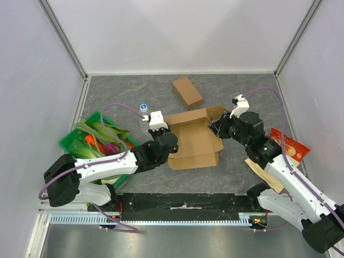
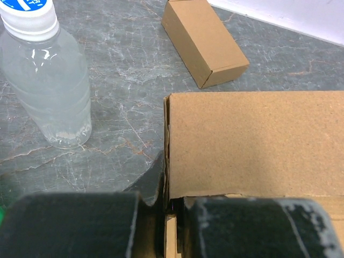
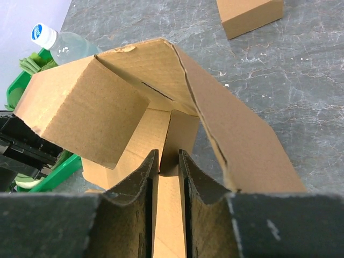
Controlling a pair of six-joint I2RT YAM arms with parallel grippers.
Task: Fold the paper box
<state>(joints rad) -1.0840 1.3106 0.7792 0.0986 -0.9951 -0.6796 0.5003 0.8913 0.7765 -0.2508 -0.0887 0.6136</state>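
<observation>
The paper box [image 1: 196, 142] is held up half-opened above the middle of the grey table [image 1: 129, 88], between the two arms, its base flat and its flaps partly raised. The left gripper [image 1: 172, 146] is at the box's left edge. In the left wrist view its two dark fingers [image 2: 80, 223] are pressed together on a thin upright cardboard wall, with the box's broad brown panel [image 2: 252, 140] spreading out to the right beyond them. The right gripper [image 1: 216, 128] is at the box's far right corner. In the right wrist view its fingers [image 3: 137, 188] stand narrowly apart with a strip of cardboard filling the gap, still part open around a flap of the box [image 3: 80, 113], whose other flaps rise and lean over above it. A small closed cardboard box [image 1: 187, 92] sits farther back on the table, well apart from the open one. A clear water bottle [image 1: 144, 112] with a white cap stands upright just left of the paper box. A green basket [image 1: 75, 130] of vegetables sits at the left side, and a red snack bag [image 1: 293, 146] lies at the right beside the right arm.
</observation>
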